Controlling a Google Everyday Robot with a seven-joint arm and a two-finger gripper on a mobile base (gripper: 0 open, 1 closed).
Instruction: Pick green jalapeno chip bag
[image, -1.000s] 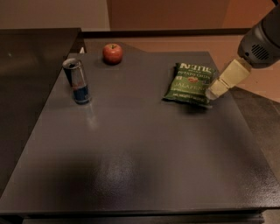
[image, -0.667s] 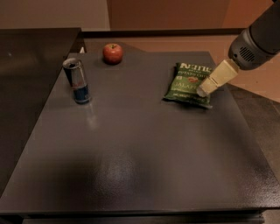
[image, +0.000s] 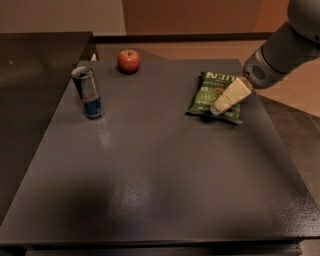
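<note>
Landmark = the can (image: 89, 94), upright on the dark table (image: 160, 190), toward its far L part.

Table: biggest thing here. Flat, matte, slightly reflective top.

Arm (image: 287, 47): grey, comes in from the upper R corner, far R of the can, angled down toward the table.

Green jalapeno chip bag (image: 202, 97): lies flat on the table, well R of the can at about the same depth, near the table's R edge. White lettering at its far end, crinkly, slightly skewed.

Gripper (image: 219, 107): cream-coloured, well R of the can. Its tip is over the bag's near part, either touching or just above, can't tell which. Also can't tell whether the claw is open or closed, since it reads as one pale wedge.

Apple (image: 128, 61): red, behind and a bit R of the can, well apart from the bag.

Risks, as I judge them:
- The bag is flat and slick w/ little to pinch, so a close on the foil face alone could skid off or grab only a wrinkle that slips on lift.
- The tip sits off-centre near the middle of the bag's near edge, so the bag may pivot or dangle and drop.
- Pressing down at a slant could shove the bag toward the R edge and off the table.
- Too much squeeze crushes the chips.
- Can and apple are far enough away that I see no collision risk.
</note>
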